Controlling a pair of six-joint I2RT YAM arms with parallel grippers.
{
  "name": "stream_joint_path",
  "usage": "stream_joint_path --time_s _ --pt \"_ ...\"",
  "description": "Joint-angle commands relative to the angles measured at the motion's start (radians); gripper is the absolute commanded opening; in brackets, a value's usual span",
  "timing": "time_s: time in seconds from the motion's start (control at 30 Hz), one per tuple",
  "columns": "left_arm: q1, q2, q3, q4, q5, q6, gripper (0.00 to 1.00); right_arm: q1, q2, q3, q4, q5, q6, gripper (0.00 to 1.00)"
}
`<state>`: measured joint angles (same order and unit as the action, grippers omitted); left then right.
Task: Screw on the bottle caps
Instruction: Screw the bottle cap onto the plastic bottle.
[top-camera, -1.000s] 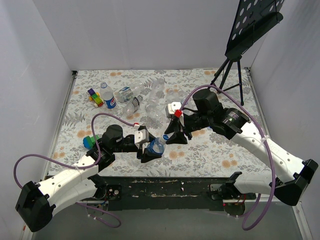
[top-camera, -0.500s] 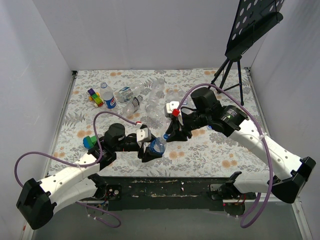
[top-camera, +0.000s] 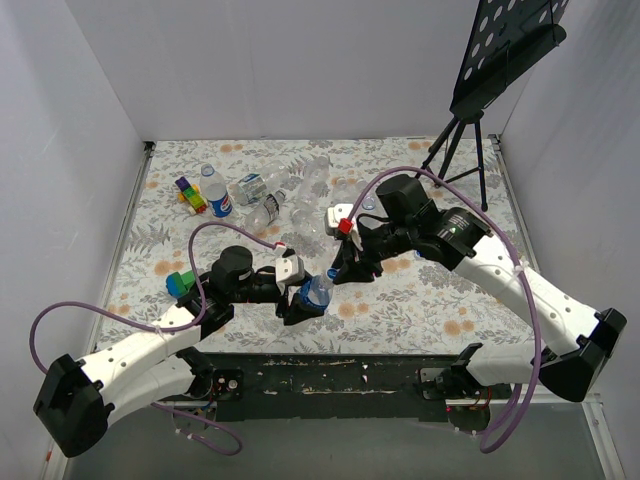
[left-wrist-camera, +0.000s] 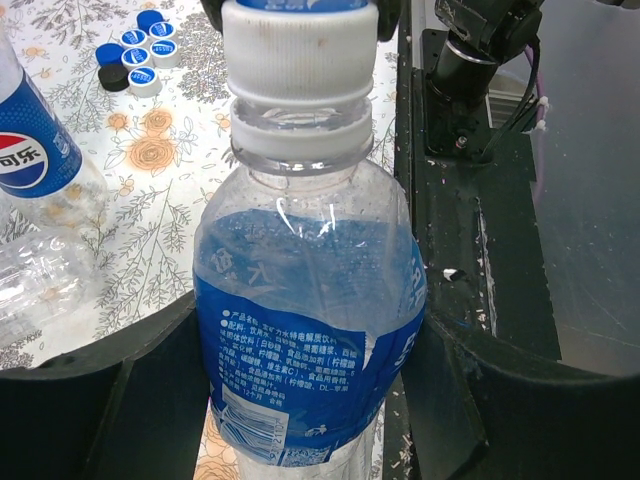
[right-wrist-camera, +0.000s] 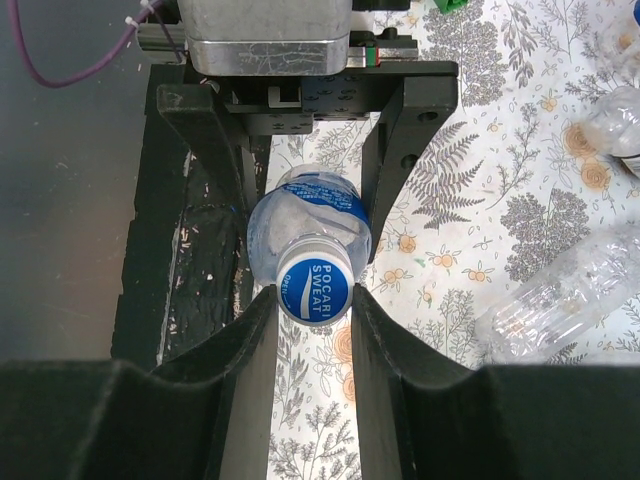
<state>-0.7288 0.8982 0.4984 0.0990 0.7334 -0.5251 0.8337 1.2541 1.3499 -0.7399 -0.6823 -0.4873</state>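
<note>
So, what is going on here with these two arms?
Both arms are working on one bottle. The left gripper holds it by its labelled body, its jaws on either side. The right gripper has its jaws closed on the cap that sits on the bottle's neck, placed to turn it. Whether the cap is screwed tight cannot be told. Other bottles lie at the far side of the table, and several loose caps lie there too.

Top view high, from rear; wrist views close, apparently sharing bottle (left-wrist-camera: 310, 330).
</note>
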Motion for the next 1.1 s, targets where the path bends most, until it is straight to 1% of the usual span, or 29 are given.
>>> stream_joint_path --time_s 0.0,0.1,0.23,0.4,0.6,0.63,0.7,0.77,0.9,0.97,1.07 --pt "0.000 -0.007 0.040 0.019 -0.019 -0.004 0.00 0.018 0.019 0.041 -0.050 0.003 -0.019 0.18" --pt "0.002 -0.010 0.037 0.022 -0.038 0.000 0.00 0.022 0.028 0.041 -0.044 0.015 0.009 0.17" --pt "0.002 -0.015 0.028 0.039 -0.091 0.005 0.00 0.024 0.027 0.019 0.014 0.065 0.107 0.16" --pt "0.002 -0.038 0.003 0.074 -0.176 0.004 0.00 0.024 0.016 -0.006 0.100 0.193 0.317 0.16" --pt "-0.003 -0.062 -0.014 0.088 -0.264 0.027 0.00 0.024 0.015 0.005 0.077 0.326 0.538 0.16" --pt "-0.003 -0.062 -0.015 0.088 -0.270 0.030 0.00 0.024 0.013 0.006 0.074 0.339 0.562 0.18" --pt "-0.004 -0.062 -0.015 0.087 -0.273 0.034 0.00 0.024 -0.002 0.008 0.076 0.352 0.588 0.26" --pt "-0.006 -0.058 -0.014 0.084 -0.273 0.034 0.00 0.025 -0.018 0.017 0.083 0.360 0.593 0.41" --pt "-0.006 -0.056 -0.006 0.068 -0.269 0.030 0.00 0.024 -0.042 0.052 0.082 0.351 0.561 0.66" --pt "-0.004 -0.055 0.000 0.056 -0.256 0.025 0.00 0.022 -0.058 0.067 0.076 0.349 0.515 0.71" --pt "-0.004 -0.051 0.005 0.047 -0.215 0.016 0.00 0.012 -0.079 0.080 0.065 0.320 0.425 0.73"
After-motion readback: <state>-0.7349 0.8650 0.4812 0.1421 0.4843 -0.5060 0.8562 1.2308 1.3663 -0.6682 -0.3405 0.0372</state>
